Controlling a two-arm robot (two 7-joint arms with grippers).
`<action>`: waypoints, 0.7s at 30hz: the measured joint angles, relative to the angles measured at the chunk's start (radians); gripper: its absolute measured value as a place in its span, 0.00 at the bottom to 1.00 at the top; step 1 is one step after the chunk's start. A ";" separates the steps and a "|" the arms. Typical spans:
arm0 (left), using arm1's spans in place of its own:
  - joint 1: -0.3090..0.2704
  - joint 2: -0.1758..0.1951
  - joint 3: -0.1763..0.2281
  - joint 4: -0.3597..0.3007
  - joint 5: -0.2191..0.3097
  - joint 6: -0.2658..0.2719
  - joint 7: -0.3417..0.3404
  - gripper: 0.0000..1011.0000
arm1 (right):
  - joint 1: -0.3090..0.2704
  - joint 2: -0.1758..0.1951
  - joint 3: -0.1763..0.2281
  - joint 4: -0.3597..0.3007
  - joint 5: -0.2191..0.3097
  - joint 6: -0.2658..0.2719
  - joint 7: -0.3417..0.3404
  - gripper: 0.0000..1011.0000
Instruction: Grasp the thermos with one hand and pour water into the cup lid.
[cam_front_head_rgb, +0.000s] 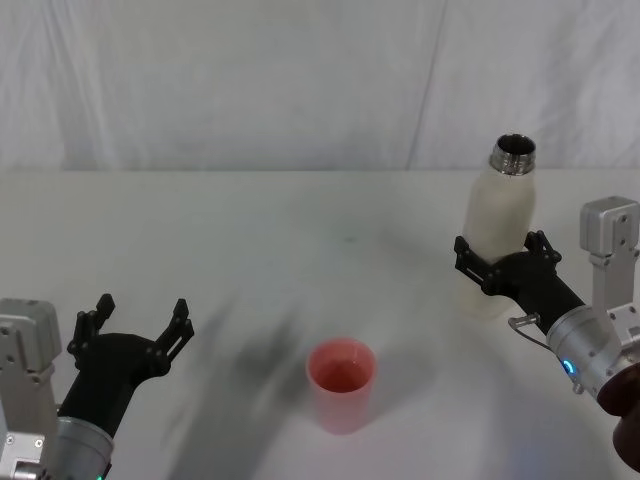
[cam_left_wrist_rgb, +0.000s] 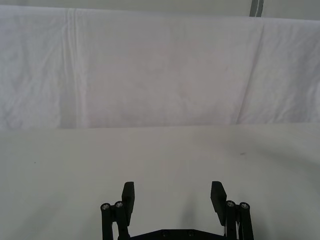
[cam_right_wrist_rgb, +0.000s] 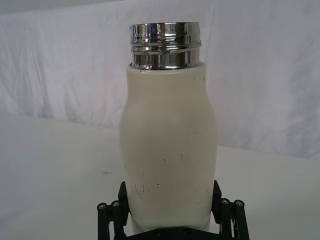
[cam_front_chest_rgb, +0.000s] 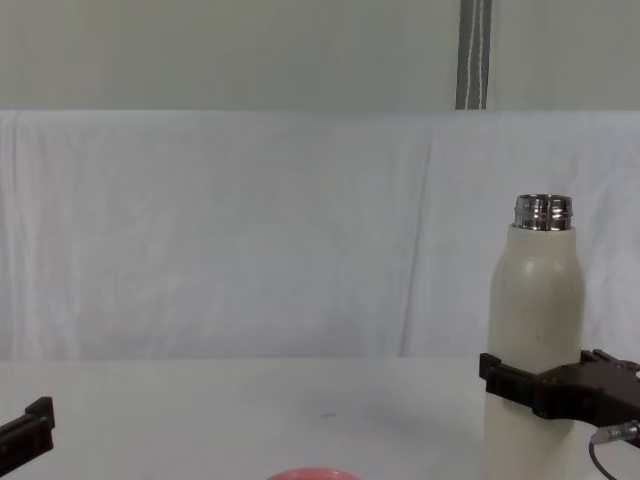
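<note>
- R pincer (cam_front_head_rgb: 500, 262) pinching upright thermos (cam_front_head_rgb: 495, 235) low on body, on tabletop (cam_front_head_rgb: 250, 230).
- L pincer (cam_front_head_rgb: 135, 322) spread, left of cup lid.

R tool (cam_front_head_rgb: 500, 262) reaches fwd, wrist low-right, fingers (cam_right_wrist_rgb: 121, 197) clamped on both sides of thermos (cam_front_head_rgb: 498, 235) lower body. L tool (cam_front_head_rgb: 135, 325) idle, well apart to its left, fingers spread, gripping nothing.

Both grippers, the left gripper (cam_front_head_rgb: 140, 322) and the right gripper (cam_front_head_rgb: 500, 254), are black and angular with blocky fingers (cam_left_wrist_rgb: 128, 195). Silver screws dot their linkages. Grey metal wrist housings carry small blue-green lights.
</note>
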 joint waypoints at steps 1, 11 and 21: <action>0.000 0.000 0.000 0.000 0.000 0.000 0.000 0.99 | 0.000 0.000 0.000 0.000 0.000 0.000 0.000 0.94; 0.000 0.000 0.000 0.000 0.000 0.000 0.000 0.99 | -0.001 0.001 0.000 0.000 0.001 0.001 0.000 0.94; 0.000 0.000 0.000 0.000 0.000 0.000 0.000 0.99 | -0.001 0.001 0.000 0.000 0.001 0.002 0.000 0.94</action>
